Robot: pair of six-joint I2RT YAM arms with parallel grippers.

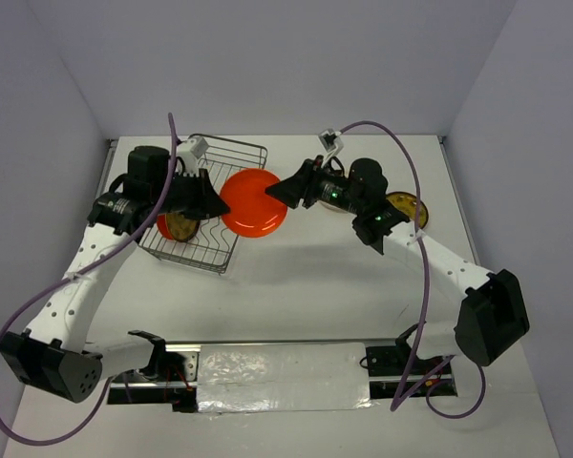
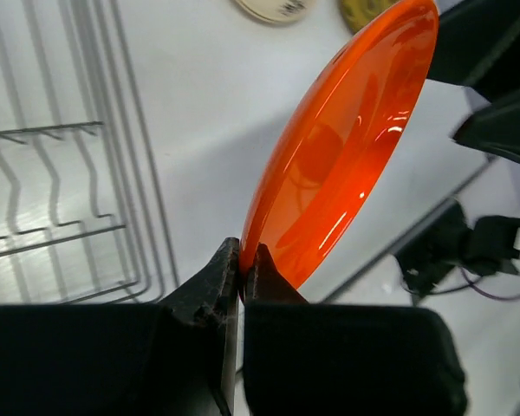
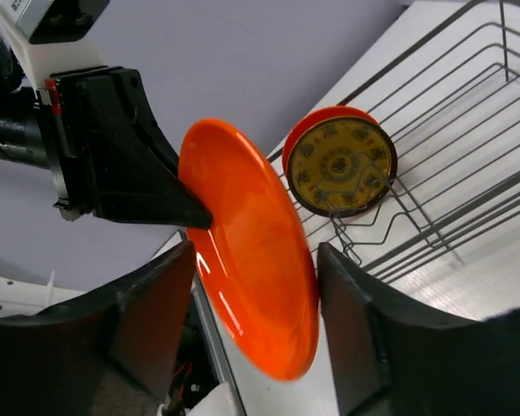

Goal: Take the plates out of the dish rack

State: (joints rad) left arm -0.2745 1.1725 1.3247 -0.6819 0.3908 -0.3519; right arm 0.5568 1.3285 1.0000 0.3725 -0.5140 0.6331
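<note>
Left fingers (image 2: 210,286) pinched tight on the rim of the orange plate (image 2: 347,147) — plate tilted on edge, off the bench (image 1: 296,286), just right of the dish rack (image 1: 251,145); right fingers (image 3: 147,303) spread apart, straddling its far edge — mustard plate (image 3: 341,166) upright in the rack

Plain orange plate (image 1: 254,202); dark-patterned mustard plate (image 3: 341,166)

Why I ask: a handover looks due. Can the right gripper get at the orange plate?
Probably yes: the right gripper stands open astride the orange plate, which the left gripper pinches at its opposite rim.
</note>
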